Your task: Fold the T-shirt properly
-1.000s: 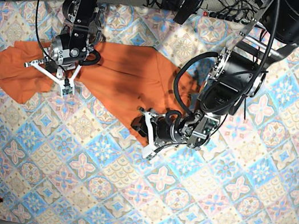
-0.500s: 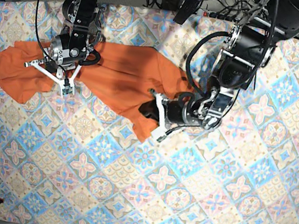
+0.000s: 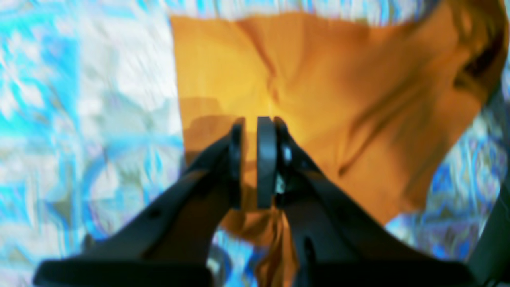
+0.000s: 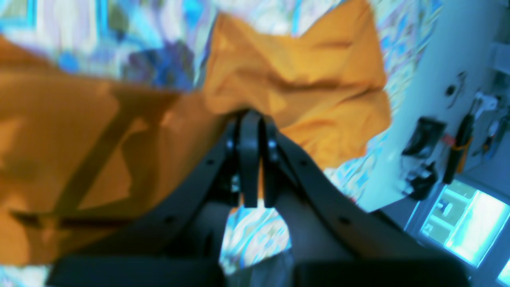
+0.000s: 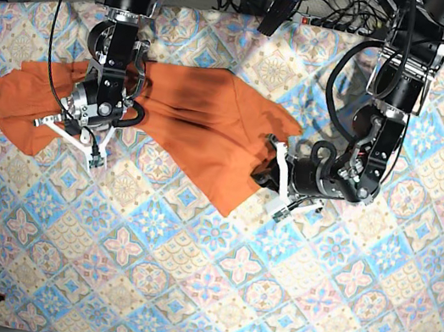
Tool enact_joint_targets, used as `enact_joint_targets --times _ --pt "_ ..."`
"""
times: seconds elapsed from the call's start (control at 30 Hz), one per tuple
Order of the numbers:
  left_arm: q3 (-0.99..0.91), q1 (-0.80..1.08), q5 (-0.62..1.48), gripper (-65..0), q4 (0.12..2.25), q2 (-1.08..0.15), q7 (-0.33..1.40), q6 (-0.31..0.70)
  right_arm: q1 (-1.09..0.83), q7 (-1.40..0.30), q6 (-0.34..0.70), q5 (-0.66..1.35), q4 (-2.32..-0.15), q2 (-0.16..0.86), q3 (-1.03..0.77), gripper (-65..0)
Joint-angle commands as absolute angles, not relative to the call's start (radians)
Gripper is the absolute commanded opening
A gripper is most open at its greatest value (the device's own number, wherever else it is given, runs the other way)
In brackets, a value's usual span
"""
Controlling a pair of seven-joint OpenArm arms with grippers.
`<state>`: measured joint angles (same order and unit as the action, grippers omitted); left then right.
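The T-shirt (image 5: 187,117) lies crumpled at ten o'clock on the patterned cloth (image 5: 282,314). The left gripper (image 5: 275,180) and the right gripper (image 5: 81,137) both have fingers clamped on its fabric.

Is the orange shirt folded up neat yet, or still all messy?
Still messy. The T-shirt lies stretched out and wrinkled across the patterned cloth, with no tidy folds, pinched by the left gripper and right gripper.

**Black arms, white finger struts**

Both arms are built of glossy black cylindrical segments, with looping black cables running alongside. White angular struts are seen at the left hand (image 5: 276,176) and right hand (image 5: 72,135). In the wrist views, matte black fingers with small screw holes are shown.
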<state>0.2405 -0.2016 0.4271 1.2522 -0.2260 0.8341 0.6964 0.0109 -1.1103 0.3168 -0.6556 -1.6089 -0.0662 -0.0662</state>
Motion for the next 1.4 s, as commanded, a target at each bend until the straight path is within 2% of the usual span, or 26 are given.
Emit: enact_joint_targets --times 0.0,0.2,0.27,0.47,0.6,0.73,0.87,0.97,1.13,1.37 --pt "0.236 -0.223 0.460 -60.4 1.268 -0.242 0.822 0.698 0.028 -1.095 0.312 -0.668 -1.624 -0.064 -0.067 -65.0" --pt "0.176 -0.231 0.470 -59.4 1.293 -0.251 0.817 0.698 0.030 -1.084 0.312 -0.670 -1.626 -0.064 -0.067 -64.9" --pt "0.154 -0.248 0.470 -55.9 1.293 -0.232 0.816 0.698 0.030 -1.082 0.312 -0.670 -1.626 -0.064 -0.062 -64.9" --pt "0.143 -0.332 0.467 -28.3 1.293 -0.194 0.822 0.698 0.028 -1.086 0.312 -0.668 -1.626 -0.065 -0.058 -64.8" --pt "0.153 -0.384 0.438 -14.8 1.187 -0.150 0.822 0.698 0.025 -1.087 0.312 -0.670 -1.626 -0.065 -0.058 -64.8" --pt "0.219 -0.487 0.406 -14.3 0.940 -0.101 0.812 0.698 0.024 -1.087 0.312 -0.670 -1.626 -0.065 -0.058 -64.8" --pt "0.236 -0.545 0.406 -14.3 0.723 -0.071 0.687 0.698 0.024 -1.089 0.312 -0.670 -1.626 -0.065 -0.058 -64.8" --pt "0.251 -0.549 0.395 -14.2 0.659 -0.068 0.625 0.698 0.022 -1.089 0.312 -0.670 -1.626 -0.065 -0.059 -64.8" --pt "0.384 -0.568 0.403 -14.3 0.568 -0.016 0.615 0.698 0.018 -1.089 0.312 -0.671 -1.626 -0.065 -0.058 -64.8" --pt "0.394 -0.562 0.397 -14.5 0.460 0.008 0.555 0.698 0.018 -1.089 0.312 -0.671 -1.627 -0.065 -0.058 -64.8"
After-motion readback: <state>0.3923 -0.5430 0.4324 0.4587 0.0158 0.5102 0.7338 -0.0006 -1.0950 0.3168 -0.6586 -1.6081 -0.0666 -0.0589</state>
